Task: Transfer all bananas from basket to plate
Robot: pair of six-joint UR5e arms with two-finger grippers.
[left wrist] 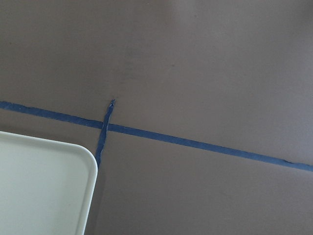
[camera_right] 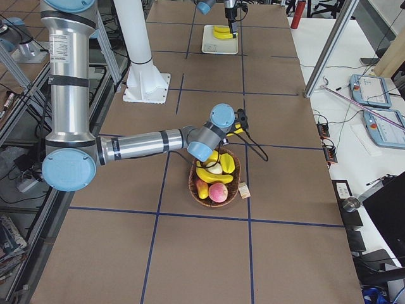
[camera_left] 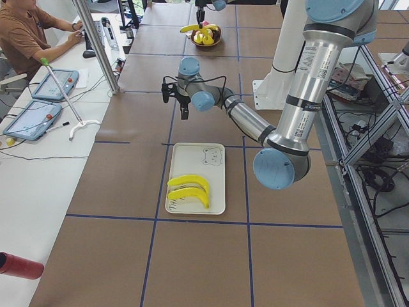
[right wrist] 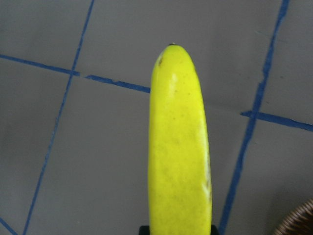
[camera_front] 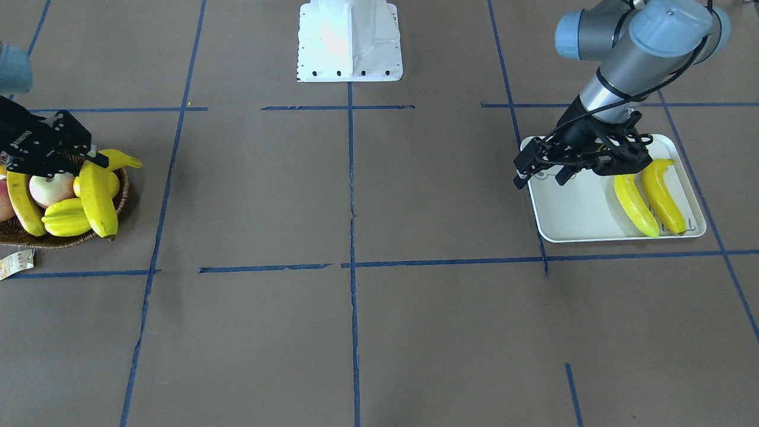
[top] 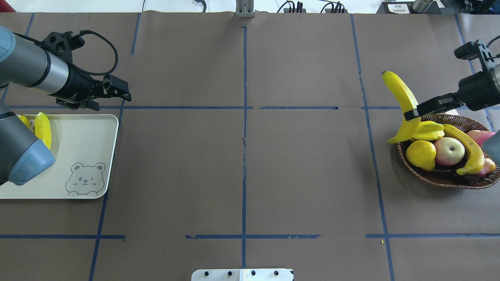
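Observation:
My right gripper is shut on a banana, holding it tilted up over the rim of the wicker basket. That banana fills the right wrist view. A second banana lies in the basket among other fruit. Two bananas lie side by side on the white plate. My left gripper hangs open and empty over the plate's corner, away from both bananas.
The basket also holds a lemon, an apple and a starfruit. A paper tag lies beside it. The robot's white base stands at the table's back edge. A person sits at a side desk.

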